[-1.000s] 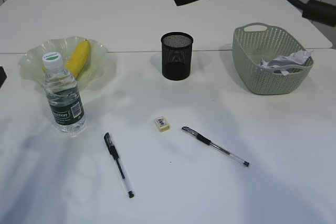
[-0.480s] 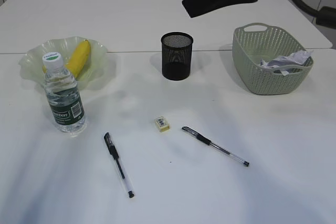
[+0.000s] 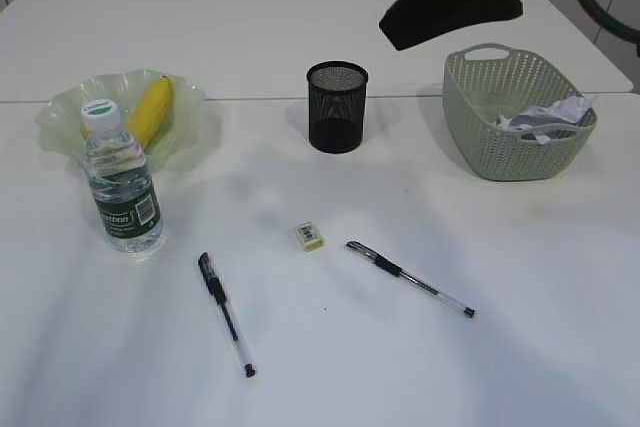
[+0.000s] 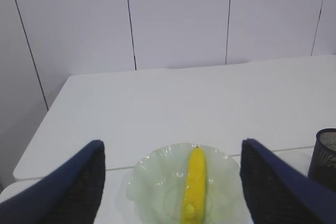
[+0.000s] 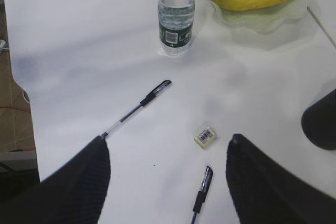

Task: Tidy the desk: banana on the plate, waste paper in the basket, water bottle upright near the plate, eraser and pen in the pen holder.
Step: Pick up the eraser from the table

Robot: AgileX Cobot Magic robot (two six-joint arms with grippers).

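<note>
Claws of the right gripper (image 5: pixel 168 182) are held apart and empty, high above the small yellow block eraser (image 5: pixel 205 136), which is found just ahead.

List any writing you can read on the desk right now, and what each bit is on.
Water bottle label: white brand lettering on dark green, too blurred to read for sure.
Same label: a barcode patch, digits too small to read.
Eraser: a small dark print on top, unreadable.
Two pens, pen holder, basket, plate: no writing visible.
</note>
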